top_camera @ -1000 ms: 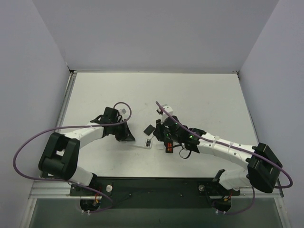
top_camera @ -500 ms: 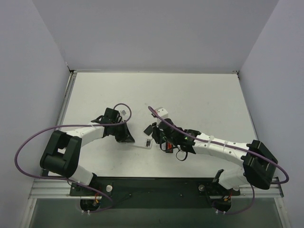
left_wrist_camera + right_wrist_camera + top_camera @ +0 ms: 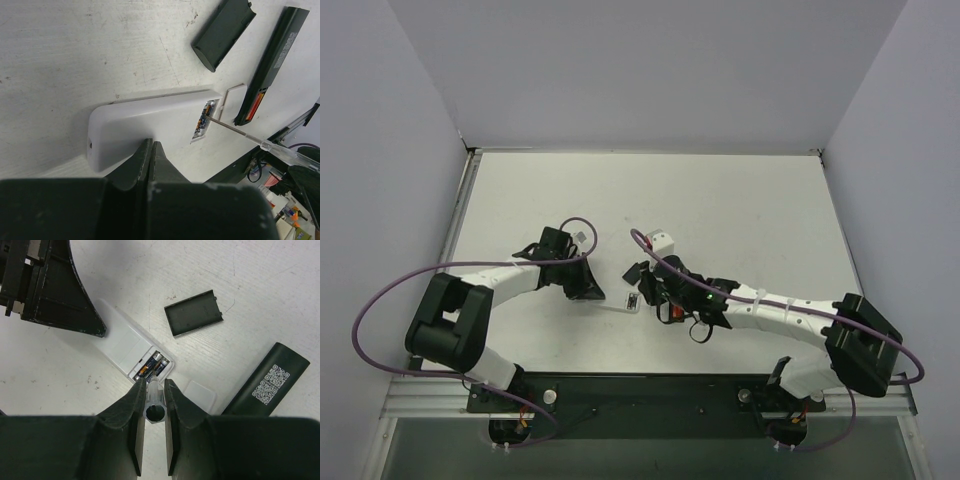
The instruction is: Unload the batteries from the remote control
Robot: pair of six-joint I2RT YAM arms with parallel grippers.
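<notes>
The black remote control [image 3: 280,50] lies at the upper right of the left wrist view. The red batteries [image 3: 256,102] show in the recess at its near end. In the right wrist view its back [image 3: 267,382] shows and the batteries are hidden. My right gripper [image 3: 152,382] is shut on a clear-handled screwdriver [image 3: 155,402]. The screwdriver's tip rests in the open compartment of a white remote [image 3: 122,342], among dark cells [image 3: 152,365]. My left gripper [image 3: 150,142] is shut, its tips pressing on the white remote's [image 3: 145,120] near edge.
A small black cover piece [image 3: 194,312] lies beyond the white remote, also seen in the left wrist view [image 3: 222,32]. A white cover [image 3: 200,390] lies beside the white remote. In the top view both grippers [image 3: 592,292] [image 3: 650,292] meet at the table's near middle.
My right arm has moved down a little toward the white remote, bringing the screwdriver tip to its compartment. My left arm has barely moved.
</notes>
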